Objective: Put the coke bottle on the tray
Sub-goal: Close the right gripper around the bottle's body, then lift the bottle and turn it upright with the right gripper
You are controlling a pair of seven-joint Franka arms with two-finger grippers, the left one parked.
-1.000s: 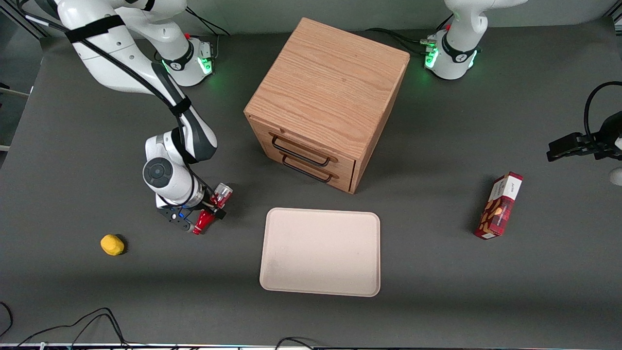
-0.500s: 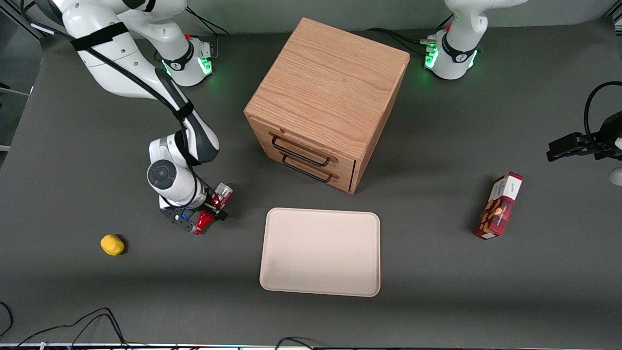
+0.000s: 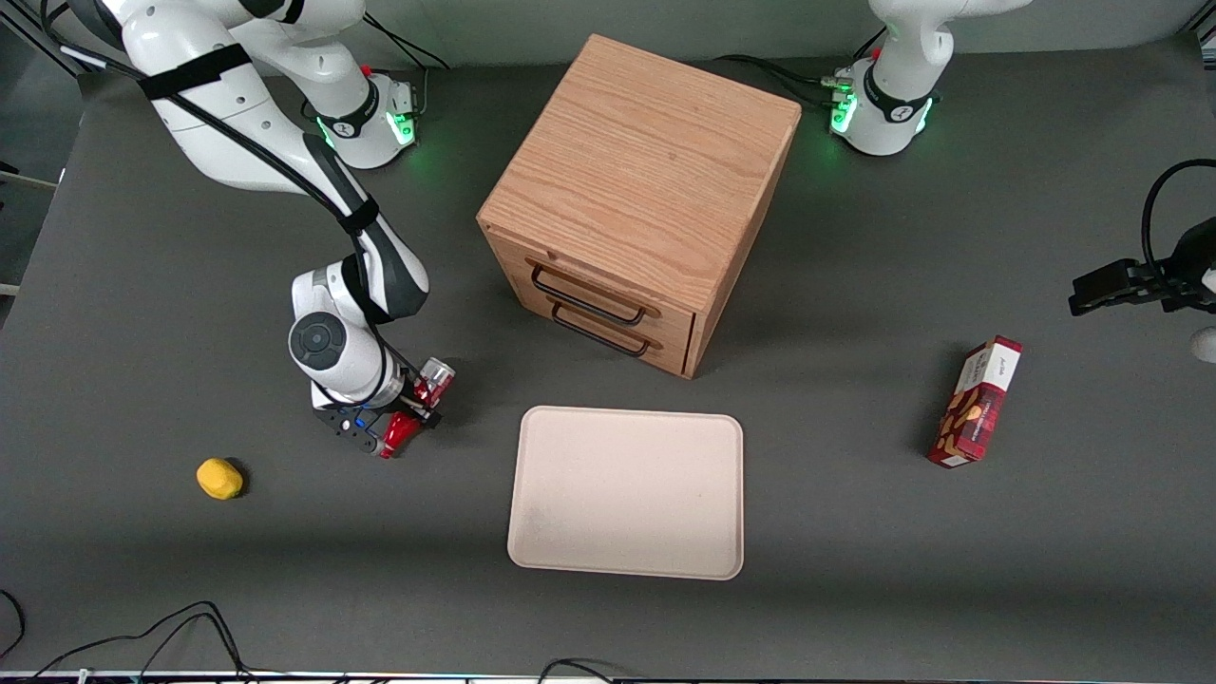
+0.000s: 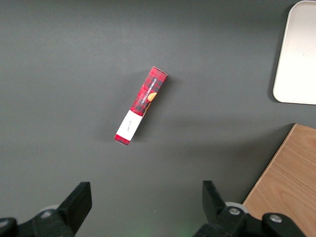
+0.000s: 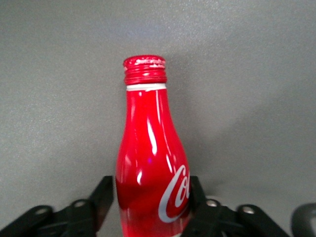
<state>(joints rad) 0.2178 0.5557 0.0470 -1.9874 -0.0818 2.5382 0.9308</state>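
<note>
The coke bottle [image 3: 400, 431] is a small red bottle that lies on its side on the dark table, its silvery base pointing toward the cabinet. My right gripper [image 3: 415, 404] is down over its middle. In the right wrist view the bottle [image 5: 150, 143] fills the gap between the two black fingers [image 5: 102, 196], which are closing on both of its sides. Its red cap points away from the wrist. The beige tray [image 3: 627, 492] lies flat and bare a short way off, toward the parked arm's end. Its corner shows in the left wrist view [image 4: 298, 54].
A wooden drawer cabinet [image 3: 636, 199] stands farther from the front camera than the tray, both drawers shut. A small yellow object [image 3: 219, 478] lies near the gripper, toward the working arm's end. A red snack box [image 3: 978, 401] lies toward the parked arm's end, also in the left wrist view [image 4: 141, 104].
The wrist has moved down slightly over the bottle since a second ago. In the last half second only the fingers visibly moved.
</note>
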